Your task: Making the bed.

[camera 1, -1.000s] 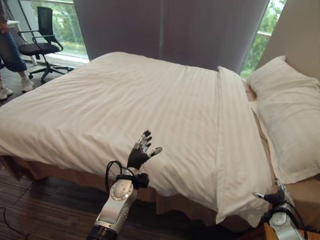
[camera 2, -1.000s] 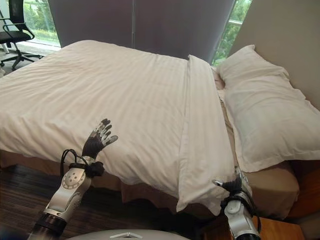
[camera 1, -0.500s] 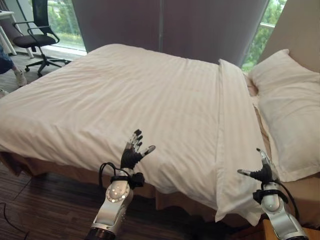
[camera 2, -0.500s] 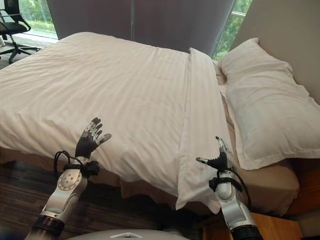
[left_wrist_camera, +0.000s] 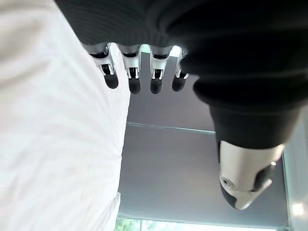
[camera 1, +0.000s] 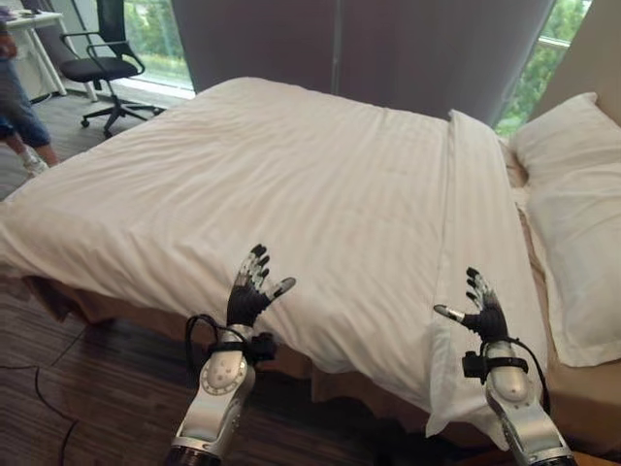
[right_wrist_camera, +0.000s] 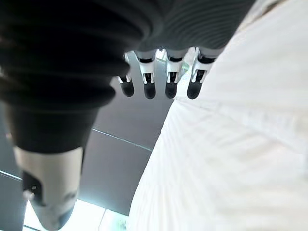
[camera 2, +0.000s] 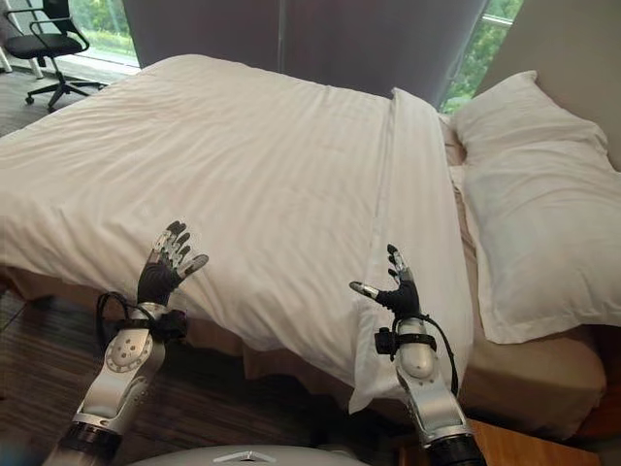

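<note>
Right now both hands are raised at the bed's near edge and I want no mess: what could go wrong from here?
1. The folded-back band of the white striped duvet hangs off the near edge beside the open right hand; a careless pull there could drag it down further.
2. The open left hand hovers over smooth cloth; grabbing there may bunch it into wrinkles.
3. The white pillow lies close to the band and could get shifted.
</note>
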